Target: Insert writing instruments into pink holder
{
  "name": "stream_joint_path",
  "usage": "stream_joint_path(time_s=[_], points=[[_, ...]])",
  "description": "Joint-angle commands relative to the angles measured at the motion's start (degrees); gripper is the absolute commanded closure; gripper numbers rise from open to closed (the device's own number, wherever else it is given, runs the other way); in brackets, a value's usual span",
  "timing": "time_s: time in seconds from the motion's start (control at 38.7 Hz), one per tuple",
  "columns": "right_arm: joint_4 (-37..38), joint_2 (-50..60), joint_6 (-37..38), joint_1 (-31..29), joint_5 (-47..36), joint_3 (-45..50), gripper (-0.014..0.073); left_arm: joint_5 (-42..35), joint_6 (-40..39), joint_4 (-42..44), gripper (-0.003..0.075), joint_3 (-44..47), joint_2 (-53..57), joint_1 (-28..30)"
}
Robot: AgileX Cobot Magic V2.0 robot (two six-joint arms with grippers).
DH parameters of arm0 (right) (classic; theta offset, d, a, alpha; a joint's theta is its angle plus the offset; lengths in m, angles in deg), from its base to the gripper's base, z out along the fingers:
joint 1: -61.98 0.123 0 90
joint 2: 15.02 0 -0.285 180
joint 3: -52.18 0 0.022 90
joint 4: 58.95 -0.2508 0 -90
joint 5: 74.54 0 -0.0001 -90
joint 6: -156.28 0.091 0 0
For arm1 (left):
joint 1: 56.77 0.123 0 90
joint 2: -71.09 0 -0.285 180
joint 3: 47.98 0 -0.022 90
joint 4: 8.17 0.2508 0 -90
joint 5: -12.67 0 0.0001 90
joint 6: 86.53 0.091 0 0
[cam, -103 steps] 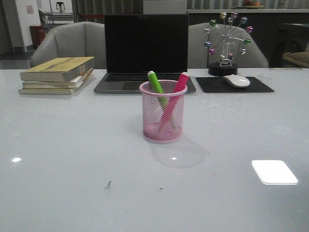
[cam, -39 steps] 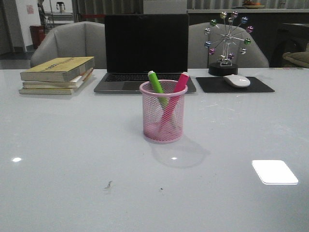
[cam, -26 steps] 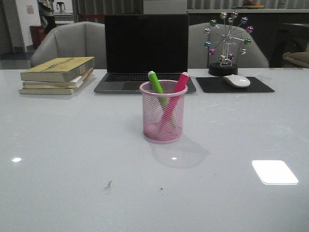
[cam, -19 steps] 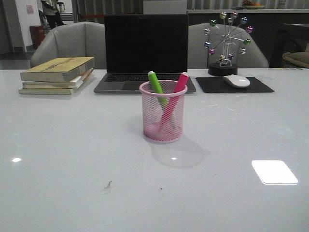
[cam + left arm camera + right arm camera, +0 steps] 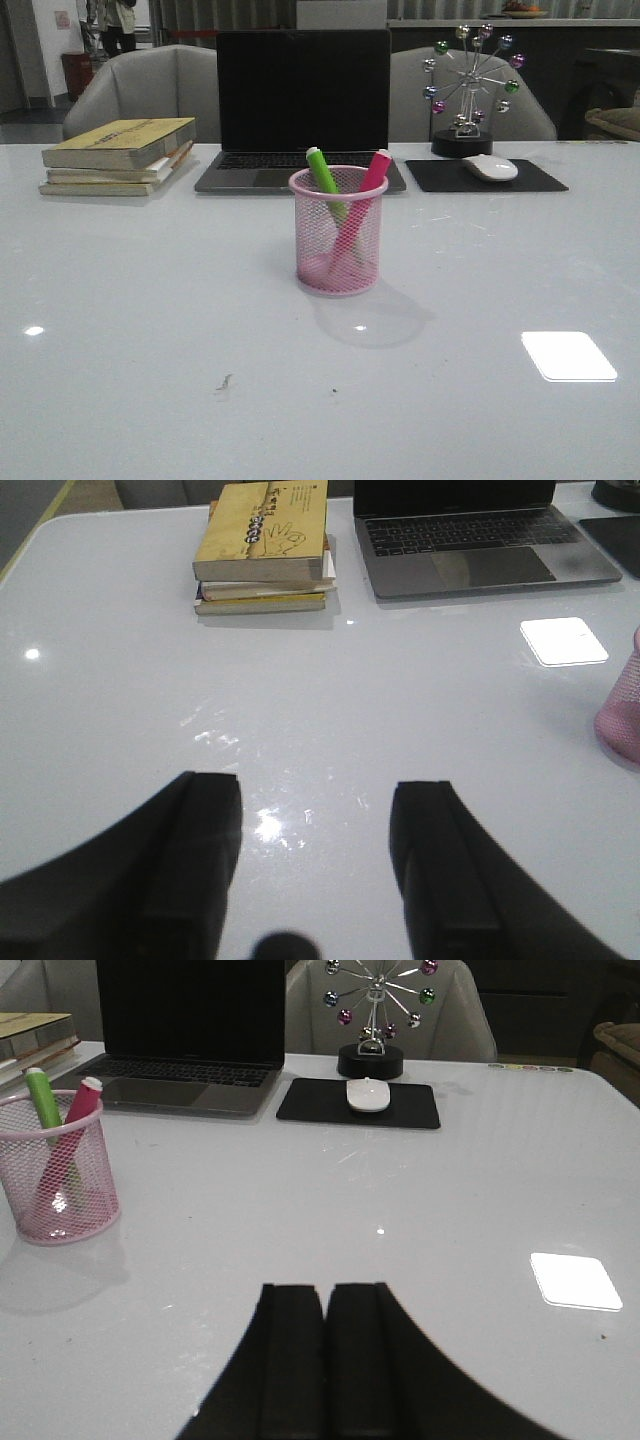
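I see the pink holder (image 5: pixel 338 231) upright on the desk (image 5: pixel 150 330) just in front of the laptop (image 5: pixel 303 105), green marker (image 5: pixel 322 171) and magenta marker (image 5: pixel 374 172) leaning inside it, left gripper (image 5: pixel 315 798) fingers spread and empty, right gripper (image 5: pixel 325 1305) fingers pressed together, empty.

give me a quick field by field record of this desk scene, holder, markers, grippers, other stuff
holder: pink holder upright near the table's middle, in front of the laptop
markers: green marker and pink marker both inside the holder, leaning apart, tops above the rim
left gripper: jaws apart, holding nothing, above bare table
right gripper: jaws closed together, holding nothing
books: stacked at far left
mouse: on a black mouse pad, far right
ornament: wheel of coloured balls behind the pad
task state: both markers appear to be in
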Motion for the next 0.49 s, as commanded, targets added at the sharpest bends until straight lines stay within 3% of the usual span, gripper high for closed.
stream_joint_path(time_s=[0.0,0.46], points=[[0.29,1.08,-0.16,-0.06,-5.31,0.06,0.0535,-4.68,0.0,-0.17,0.0316,-1.8,-0.12,0.16],[0.29,1.08,-0.16,-0.06,-5.04,0.06,0.0535,-4.68,0.0,-0.17,0.0316,-1.8,-0.12,0.16]])
